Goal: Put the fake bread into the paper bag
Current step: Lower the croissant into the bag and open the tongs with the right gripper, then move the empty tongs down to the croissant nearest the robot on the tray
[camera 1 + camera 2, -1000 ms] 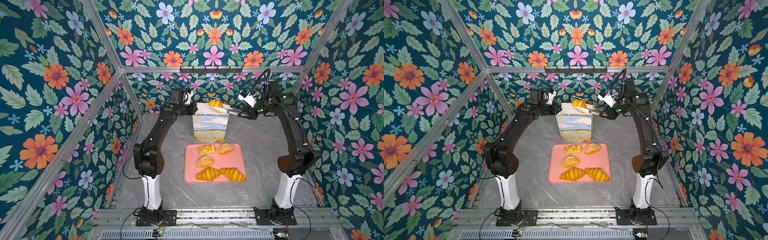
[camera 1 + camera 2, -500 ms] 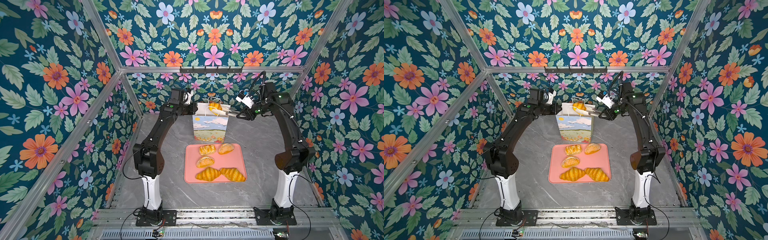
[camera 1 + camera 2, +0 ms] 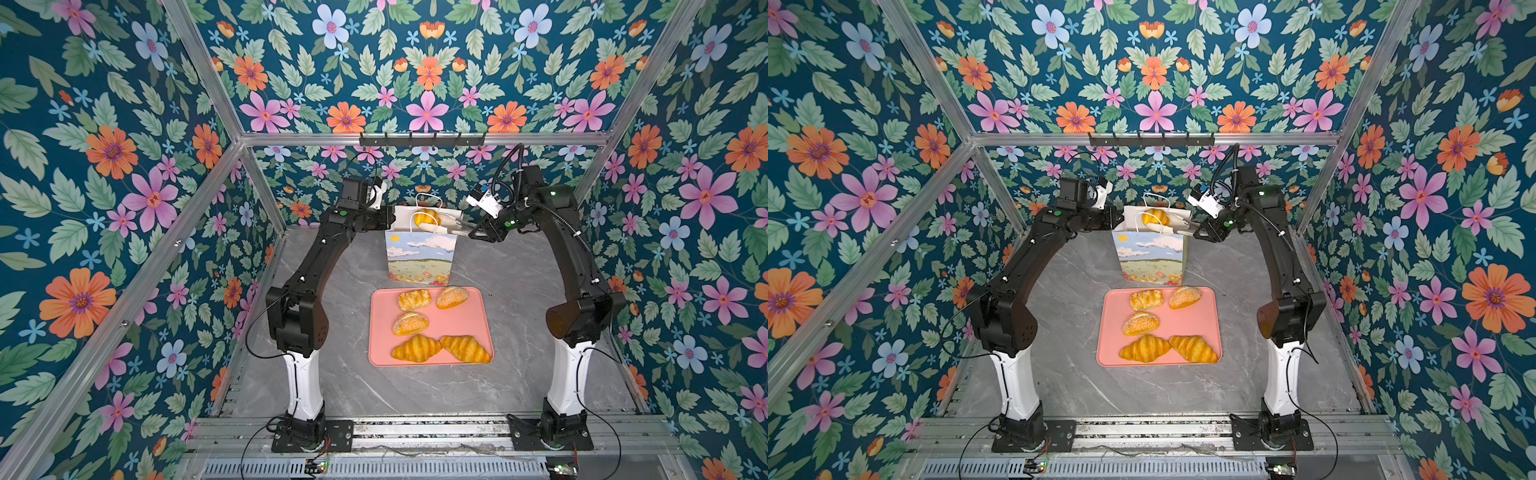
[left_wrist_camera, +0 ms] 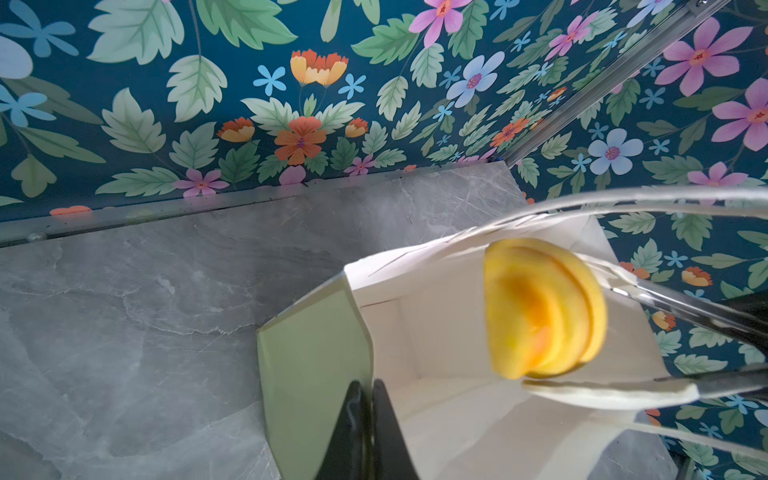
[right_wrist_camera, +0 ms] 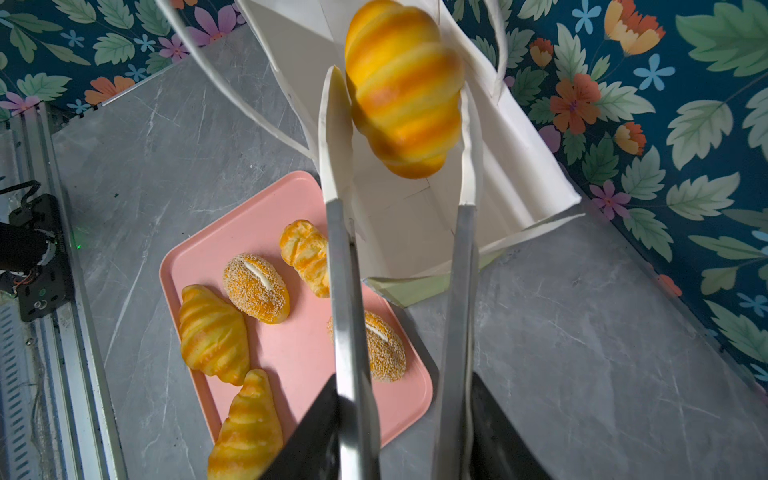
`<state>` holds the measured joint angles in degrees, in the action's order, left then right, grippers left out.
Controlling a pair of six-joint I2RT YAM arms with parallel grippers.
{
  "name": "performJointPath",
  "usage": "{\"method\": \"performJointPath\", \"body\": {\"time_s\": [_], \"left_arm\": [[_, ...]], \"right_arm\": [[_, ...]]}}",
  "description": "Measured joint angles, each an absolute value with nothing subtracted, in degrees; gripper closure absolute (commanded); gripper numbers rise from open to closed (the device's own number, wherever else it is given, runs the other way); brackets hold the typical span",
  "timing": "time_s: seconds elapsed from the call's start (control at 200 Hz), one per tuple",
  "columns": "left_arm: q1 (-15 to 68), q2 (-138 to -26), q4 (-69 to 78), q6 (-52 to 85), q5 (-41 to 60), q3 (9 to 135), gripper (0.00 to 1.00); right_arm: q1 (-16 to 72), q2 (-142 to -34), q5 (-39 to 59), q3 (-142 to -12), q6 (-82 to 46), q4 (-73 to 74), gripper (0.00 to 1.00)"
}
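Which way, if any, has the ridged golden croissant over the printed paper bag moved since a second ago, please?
Yes: the ridged golden croissant has sunk from the printed paper bag's rear rim down into its mouth.

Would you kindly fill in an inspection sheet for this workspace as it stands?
Surface: grey marble table, no spills seen.
Job's things: paper bag upright and open; one croissant between the tongs' tips over its mouth; two more croissants, two sesame rolls and lattice pastry on pink tray.
Clutter: nothing seen.
Grippers: left gripper shut on the bag's side rim; right gripper grips the tongs.
Cables: black cables on both arms, clear of the bag.
Surroundings: floral walls, aluminium frame.
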<state>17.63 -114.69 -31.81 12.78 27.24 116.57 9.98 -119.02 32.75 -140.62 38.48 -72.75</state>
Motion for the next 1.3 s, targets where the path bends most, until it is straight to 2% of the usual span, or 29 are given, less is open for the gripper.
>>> {"method": "performJointPath", "body": {"time_s": [0.395,0.825,1.0,1.3], "left_arm": [[17.6,-114.5,-31.7,13.2,27.0,116.0,0.92],[17.6,-111.5,-30.7,16.7,25.2,111.8,0.91],[17.6,-110.2,-30.2,18.4,23.4,110.1,0.90],[17.5,-108.9,-28.2,19.6,22.7,107.3,0.89]], "right_arm": [[10.2,-116.6,32.5,-140.8,37.4,-72.6,0.53],[10.3,-106.7,33.4,-137.7,29.8,-71.7,0.54],[10.4,-99.4,33.0,-130.6,25.2,-70.3,0.55],[14.9,-80.8,27.7,-110.1,20.7,-65.2,0.56]]}}
